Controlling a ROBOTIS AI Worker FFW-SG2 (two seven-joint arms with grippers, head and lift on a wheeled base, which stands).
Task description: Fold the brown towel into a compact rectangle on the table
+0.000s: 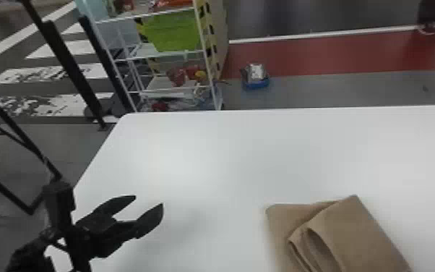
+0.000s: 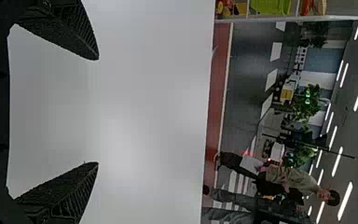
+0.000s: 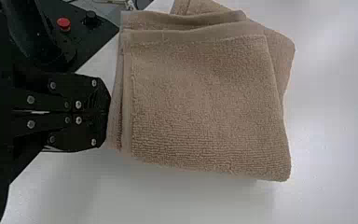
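Silver screws [image 3: 78, 120] stud the matte black jaws.

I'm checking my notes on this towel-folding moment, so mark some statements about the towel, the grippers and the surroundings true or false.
1. The left gripper has its fingers apart. True.
2. The brown towel is spread out in a single layer. False: it is folded, with several layers showing at its edges.
3. The right gripper has its fingers spread wide. False: they are closed together, at the towel's edge.
4. A green bin sits on the white rack beyond the table. True.
5. The left gripper is holding a corner of the towel. False: it holds nothing and is off to the towel's left.
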